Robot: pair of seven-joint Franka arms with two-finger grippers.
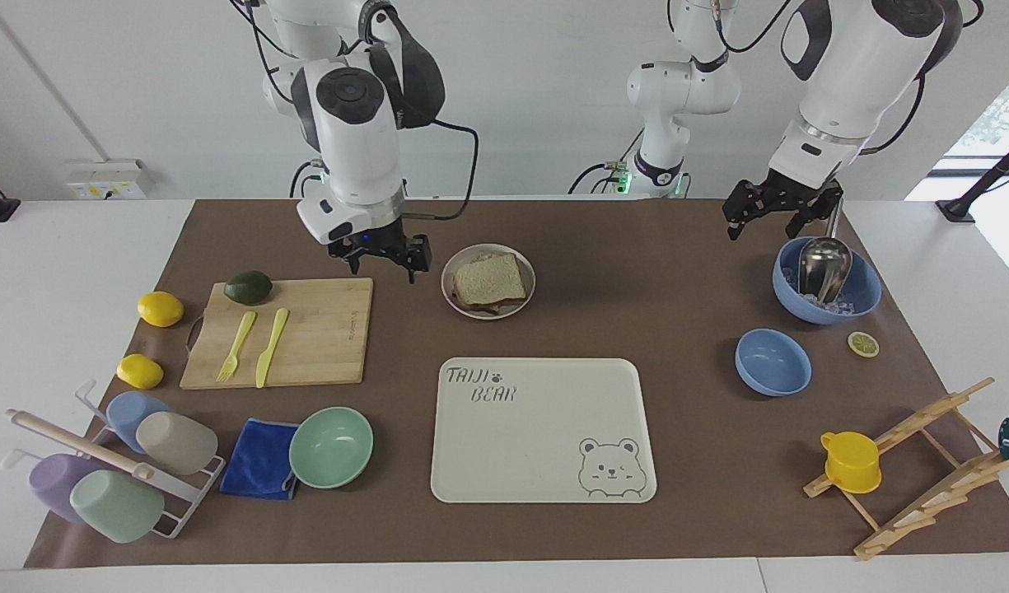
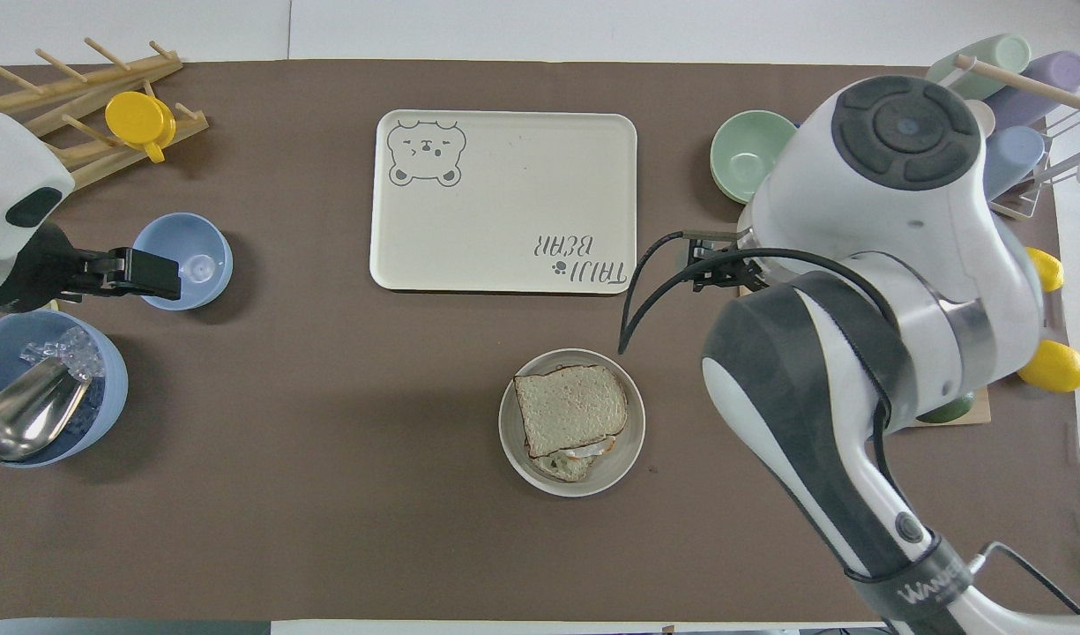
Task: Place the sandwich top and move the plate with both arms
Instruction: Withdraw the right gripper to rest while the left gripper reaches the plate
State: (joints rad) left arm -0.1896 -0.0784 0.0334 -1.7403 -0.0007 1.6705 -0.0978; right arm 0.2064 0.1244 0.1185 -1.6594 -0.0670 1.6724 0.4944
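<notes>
Sandwich top lying on sandwich in plate, just beside right gripper, which hangs spread and empty. Left gripper spread, over small blue bowl, well apart from plate.

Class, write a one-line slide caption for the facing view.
Bread slice on the plate; right gripper open beside it, left gripper open over the small blue bowl.

tray | cutting board | 2 lemons | green bowl
</notes>
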